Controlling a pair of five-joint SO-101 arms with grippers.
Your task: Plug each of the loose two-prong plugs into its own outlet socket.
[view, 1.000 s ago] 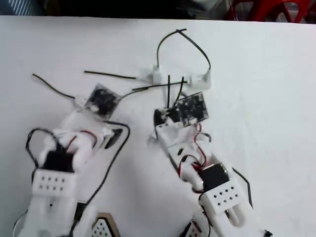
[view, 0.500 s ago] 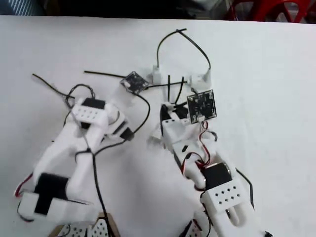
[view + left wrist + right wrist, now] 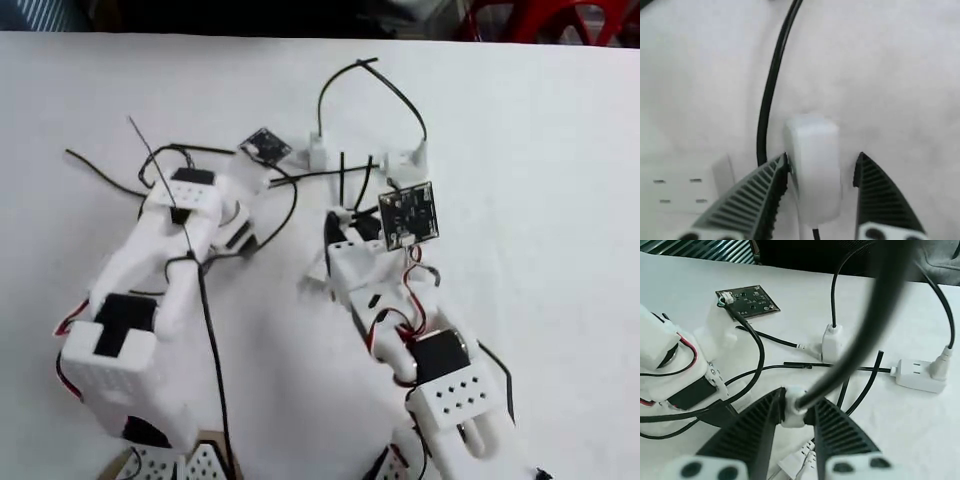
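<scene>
In the left wrist view my left gripper [image 3: 817, 200] is open, its ribbed fingers on either side of a white two-prong plug [image 3: 812, 167] that lies on the table. One finger [image 3: 757, 197] touches the plug. A white outlet block [image 3: 682, 187] with slots lies just beside it. My right gripper [image 3: 797, 422] is shut on another white plug [image 3: 792, 407], held off the table with its black cord [image 3: 855, 355] rising from it. In the high view the left gripper [image 3: 258, 182] sits left of the right gripper [image 3: 336, 222].
Two more white outlet pieces [image 3: 318, 152] [image 3: 408, 158] lie behind the grippers, joined by a looping black cord [image 3: 370, 80]. One outlet [image 3: 915, 375] has a plug [image 3: 940, 362] in it. Loose black cords [image 3: 100, 175] cross the white table [image 3: 540, 150].
My left arm has swung from the near left up toward the middle, and its gripper now straddles a white plug. The right arm shifted slightly at first, then held still with its plug.
</scene>
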